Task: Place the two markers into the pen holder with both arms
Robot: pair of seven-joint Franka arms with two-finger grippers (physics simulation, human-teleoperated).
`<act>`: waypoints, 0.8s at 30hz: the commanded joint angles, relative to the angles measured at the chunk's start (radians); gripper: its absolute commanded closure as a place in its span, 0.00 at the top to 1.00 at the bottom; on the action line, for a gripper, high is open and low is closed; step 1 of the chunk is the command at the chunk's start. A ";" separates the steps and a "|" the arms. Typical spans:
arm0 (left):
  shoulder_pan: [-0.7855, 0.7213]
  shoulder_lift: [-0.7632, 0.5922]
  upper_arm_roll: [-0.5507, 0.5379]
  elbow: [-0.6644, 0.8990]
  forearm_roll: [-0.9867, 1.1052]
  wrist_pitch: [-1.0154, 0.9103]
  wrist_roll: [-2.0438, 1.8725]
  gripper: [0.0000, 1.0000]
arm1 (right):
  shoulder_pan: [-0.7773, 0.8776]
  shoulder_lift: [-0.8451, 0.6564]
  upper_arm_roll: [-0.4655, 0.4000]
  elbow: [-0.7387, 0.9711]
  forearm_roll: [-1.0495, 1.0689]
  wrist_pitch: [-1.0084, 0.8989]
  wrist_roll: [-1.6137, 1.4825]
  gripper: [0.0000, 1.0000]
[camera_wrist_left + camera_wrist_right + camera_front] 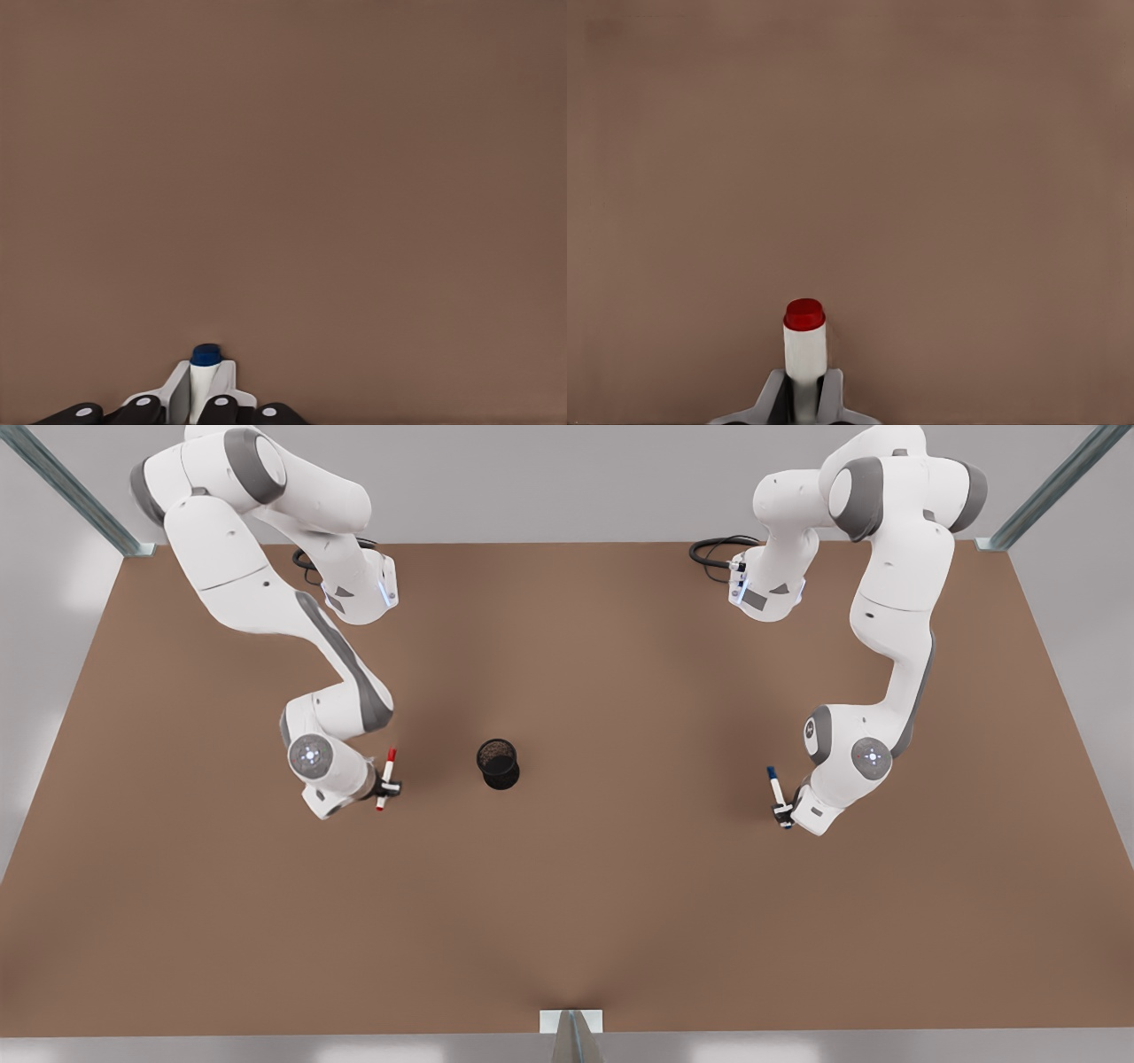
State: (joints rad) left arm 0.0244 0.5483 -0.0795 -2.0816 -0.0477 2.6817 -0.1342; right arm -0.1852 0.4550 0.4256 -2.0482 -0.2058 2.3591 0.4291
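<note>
A bare brown counter (567,921) fills the room, grey walls behind and metal posts (71,487) at the upper corners. The black pen holder (498,763) stands near its centre. At centre-left the right gripper (387,786) clamps the red marker (386,778); at centre-right the left gripper (783,811) clamps the blue marker (776,790), both well apart from the holder.

We see the holder (498,763) standing on the table (567,921), between the two markers. At the front view's left, near the holder, one marker (386,779) sits in the right gripper (387,786). Well apart, at the front view's right, the other marker (777,788) sits in the left gripper (783,811).
</note>
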 commanded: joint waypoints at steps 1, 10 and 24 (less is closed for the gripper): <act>0.000 -0.001 0.000 0.001 -0.003 0.000 0.016 0.21 | 0.001 -0.030 0.019 0.034 -0.014 -0.113 0.088 0.21; -0.040 -0.005 -0.006 0.340 -0.006 -0.368 0.001 0.21 | 0.003 -0.058 0.289 0.361 -0.009 -0.222 0.192 0.21; -0.106 -0.056 -0.144 0.523 -0.126 -0.605 0.021 0.21 | 0.006 -0.108 0.394 0.048 -0.469 0.318 0.709 0.21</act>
State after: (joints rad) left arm -0.0818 0.4914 -0.2230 -1.5595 -0.1505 2.1316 -0.1533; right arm -0.1790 0.3505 0.8157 -1.9927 -0.5731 2.5605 0.7004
